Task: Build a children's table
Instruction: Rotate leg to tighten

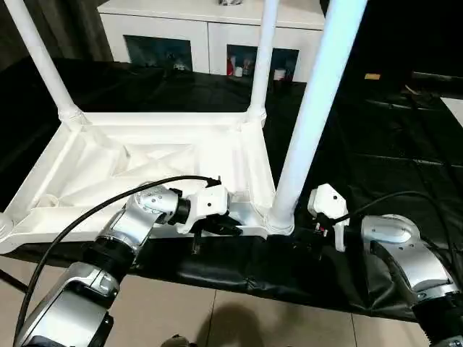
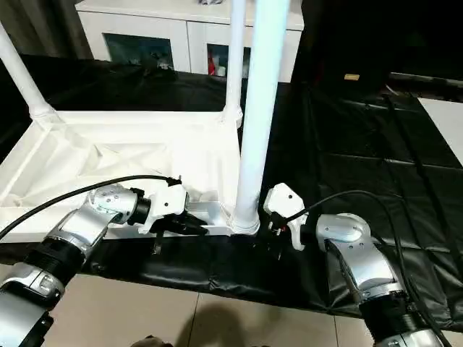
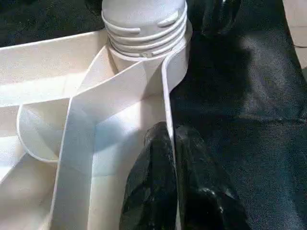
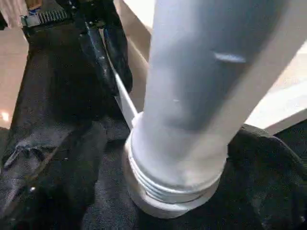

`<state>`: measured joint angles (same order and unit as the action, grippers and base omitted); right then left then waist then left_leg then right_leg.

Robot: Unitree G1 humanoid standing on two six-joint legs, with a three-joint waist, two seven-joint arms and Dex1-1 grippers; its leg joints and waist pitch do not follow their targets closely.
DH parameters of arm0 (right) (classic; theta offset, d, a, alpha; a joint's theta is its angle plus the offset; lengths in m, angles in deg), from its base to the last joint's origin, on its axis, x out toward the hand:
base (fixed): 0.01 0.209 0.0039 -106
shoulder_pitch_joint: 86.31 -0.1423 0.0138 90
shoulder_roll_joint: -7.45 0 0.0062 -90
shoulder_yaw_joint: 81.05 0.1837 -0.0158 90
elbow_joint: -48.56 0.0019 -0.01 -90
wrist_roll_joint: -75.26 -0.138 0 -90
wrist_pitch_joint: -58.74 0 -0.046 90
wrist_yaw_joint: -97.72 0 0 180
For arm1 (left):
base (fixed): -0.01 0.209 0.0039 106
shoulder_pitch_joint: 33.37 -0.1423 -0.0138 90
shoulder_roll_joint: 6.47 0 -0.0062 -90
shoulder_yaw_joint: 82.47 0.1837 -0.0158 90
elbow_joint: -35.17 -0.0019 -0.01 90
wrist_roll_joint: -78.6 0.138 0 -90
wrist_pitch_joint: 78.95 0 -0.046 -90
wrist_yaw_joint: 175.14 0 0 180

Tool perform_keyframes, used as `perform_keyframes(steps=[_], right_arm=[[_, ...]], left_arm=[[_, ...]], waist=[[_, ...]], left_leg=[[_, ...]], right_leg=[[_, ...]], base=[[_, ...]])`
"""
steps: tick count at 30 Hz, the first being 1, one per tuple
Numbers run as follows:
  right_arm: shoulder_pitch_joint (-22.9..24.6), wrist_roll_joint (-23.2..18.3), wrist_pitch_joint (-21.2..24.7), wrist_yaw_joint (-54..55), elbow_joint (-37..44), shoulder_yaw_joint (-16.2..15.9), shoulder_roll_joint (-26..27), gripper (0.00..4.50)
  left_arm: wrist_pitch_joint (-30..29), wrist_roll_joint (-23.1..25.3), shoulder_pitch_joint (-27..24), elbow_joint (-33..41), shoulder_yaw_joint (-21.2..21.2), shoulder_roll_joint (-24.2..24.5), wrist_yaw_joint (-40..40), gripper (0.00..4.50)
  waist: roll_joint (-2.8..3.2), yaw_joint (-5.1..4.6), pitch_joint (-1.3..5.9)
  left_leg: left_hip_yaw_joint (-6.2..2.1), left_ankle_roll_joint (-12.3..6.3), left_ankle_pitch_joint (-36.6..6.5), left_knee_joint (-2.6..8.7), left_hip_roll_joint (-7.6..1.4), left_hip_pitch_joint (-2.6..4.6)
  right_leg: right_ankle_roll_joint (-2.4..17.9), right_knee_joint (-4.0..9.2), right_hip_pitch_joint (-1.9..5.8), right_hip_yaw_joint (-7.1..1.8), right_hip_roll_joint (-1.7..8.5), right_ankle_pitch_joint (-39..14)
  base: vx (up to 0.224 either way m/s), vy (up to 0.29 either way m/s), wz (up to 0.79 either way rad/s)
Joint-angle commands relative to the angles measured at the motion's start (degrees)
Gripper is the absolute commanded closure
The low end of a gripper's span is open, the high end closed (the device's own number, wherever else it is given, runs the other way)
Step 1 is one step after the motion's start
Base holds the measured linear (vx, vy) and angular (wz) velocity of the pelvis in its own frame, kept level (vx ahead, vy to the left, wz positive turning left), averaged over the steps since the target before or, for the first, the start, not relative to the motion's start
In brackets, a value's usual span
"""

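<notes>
The small white plastic children's table (image 1: pixel 155 155) is lying upside down on the large black-covered work table (image 1: pixel 376 137), its ribbed underside facing up and three long tapered white tube legs standing upright in its round corner sockets. The nearest tube leg (image 1: pixel 311 108) is rising from the near corner socket (image 1: pixel 280 220), just between the two silver arms. The left gripper (image 1: pixel 217 228) is pinching the near rim of the table top; the left wrist view is showing what the head views are leaving vague, namely its two black fingers (image 3: pixel 153 187) pressed together on either side of the thin white wall (image 3: pixel 169 110), close to the threaded foot of that leg. The right gripper (image 1: pixel 318 231) is sitting just beside the socket on the other side, and its fingers are standing well apart. The right wrist view is showing the leg's threaded base (image 4: pixel 175 184) seated in the socket, with the left gripper beyond it on the rim. A white cabinet with glass doors (image 1: pixel 210 36) is standing behind the work table. No writing is legible anywhere.
</notes>
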<state>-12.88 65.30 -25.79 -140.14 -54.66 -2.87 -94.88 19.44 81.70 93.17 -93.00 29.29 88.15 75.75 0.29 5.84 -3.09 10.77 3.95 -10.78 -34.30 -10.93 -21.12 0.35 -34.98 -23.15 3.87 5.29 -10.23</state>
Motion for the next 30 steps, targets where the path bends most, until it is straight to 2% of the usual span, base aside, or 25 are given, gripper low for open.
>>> perform_keyframes(steps=[1,12,22,23,25,26,27,30], right_arm=[[-0.90,0.08,-0.26,-0.40,-0.29,0.31,-0.20,0.53],[-0.60,0.17,-0.70,-0.94,-0.39,0.25,-0.24,1.60],[-0.16,0.15,-1.53,-0.07,-1.05,0.48,1.16,1.78],[-0.67,2.32,-2.95,6.73,-3.90,1.55,3.93,1.78],[-1.15,3.11,-2.71,11.53,-5.75,2.58,6.03,1.79],[-1.77,3.83,-1.89,18.42,-8.01,4.19,9.18,1.79],[-1.99,3.97,-1.33,21.20,-8.69,4.88,10.51,1.79],[-2.96,5.01,1.96,35.26,-10.99,7.64,17.66,1.81]], left_arm=[[0.38,0.31,0.23,2.73,0.69,0.22,0.64,4.50],[0.02,0.54,0.03,3.13,0.57,0.25,0.57,4.50],[-0.74,1.13,-0.37,3.12,0.89,0.32,0.24,4.50],[-1.57,2.93,0.11,1.61,0.91,-0.35,-3.46,4.50],[-1.78,3.76,0.66,0.24,0.80,-1.08,-5.81,4.50],[-2.38,4.71,1.67,-2.05,0.38,-2.46,-9.70,4.50],[-2.80,5.00,2.17,-3.09,0.15,-3.14,-11.42,4.50],[-4.18,5.13,5.46,-8.99,-1.91,-7.83,-21.01,4.50]], waist=[[-0.35,-0.13,3.72],[-0.33,-0.10,3.74],[-0.43,-0.11,3.75],[-0.50,-0.23,3.71],[-0.45,-0.65,3.48],[-0.50,-0.87,3.43],[-0.30,-1.09,3.27],[-0.41,-1.55,3.30]], left_leg=[[-0.88,-2.99,-12.80,4.45,-2.46,0.54],[-0.85,-3.15,-12.39,4.40,-2.45,0.55],[-0.83,-3.13,-12.41,4.36,-2.43,0.53],[-0.83,-2.95,-12.55,4.42,-2.45,0.50],[-0.88,-1.65,-14.55,4.65,-2.24,0.65],[-1.02,-1.15,-15.58,4.75,-2.23,0.73],[-1.06,-0.45,-17.01,4.82,-2.13,0.94],[-1.33,1.06,-17.47,5.02,-1.88,0.83]], right_leg=[[12.99,4.10,2.87,-2.61,3.40,-11.55],[13.21,4.01,2.87,-2.59,3.31,-10.59],[12.98,4.04,2.82,-2.59,3.35,-11.39],[12.75,4.13,2.72,-2.62,3.40,-12.11],[11.68,4.67,2.54,-2.52,3.38,-16.54],[10.79,4.93,2.53,-2.48,3.42,-19.18],[10.00,5.24,2.12,-2.48,3.37,-21.92],[8.35,5.49,2.12,-2.36,3.29,-24.63]], base=[[0.000,0.000,0.00],[0.000,0.000,0.00],[0.000,0.000,0.00],[0.000,0.000,0.00],[0.000,0.000,0.00],[0.000,0.000,0.00],[0.000,0.000,0.00],[0.000,0.000,0.00]])
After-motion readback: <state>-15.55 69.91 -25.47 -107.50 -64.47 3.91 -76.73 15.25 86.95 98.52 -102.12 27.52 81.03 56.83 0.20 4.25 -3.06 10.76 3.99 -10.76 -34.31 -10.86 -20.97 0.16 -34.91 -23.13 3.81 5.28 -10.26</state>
